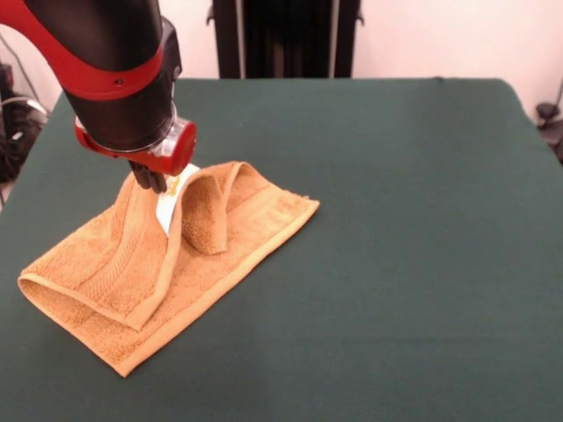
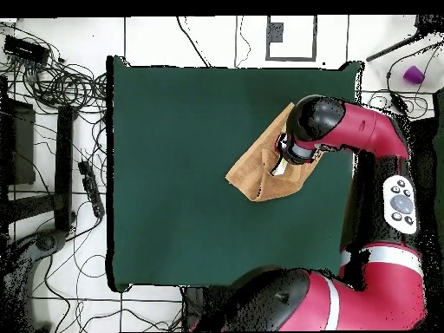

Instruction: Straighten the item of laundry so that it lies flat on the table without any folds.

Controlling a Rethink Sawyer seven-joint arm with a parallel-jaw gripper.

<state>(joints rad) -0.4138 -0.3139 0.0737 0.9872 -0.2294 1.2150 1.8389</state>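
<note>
The orange-yellow towel (image 1: 114,281) lies folded at the left side of the dark green table (image 1: 396,220). Its far edge is pulled up into a peak, with a fold hanging beside the white label (image 1: 170,209). My gripper (image 1: 151,180) sits at the top of that peak. Its dark fingers are closed on the raised towel edge. In the overhead view the towel (image 2: 256,169) lies near the table's (image 2: 173,156) right edge. There the arm's wrist (image 2: 312,126) covers part of it and hides the gripper.
The black pedestal (image 1: 286,40) stands behind the table's far edge. In the overhead view, cables and equipment (image 2: 52,130) lie on the floor to the left, and a small purple object (image 2: 414,75) sits at the top right.
</note>
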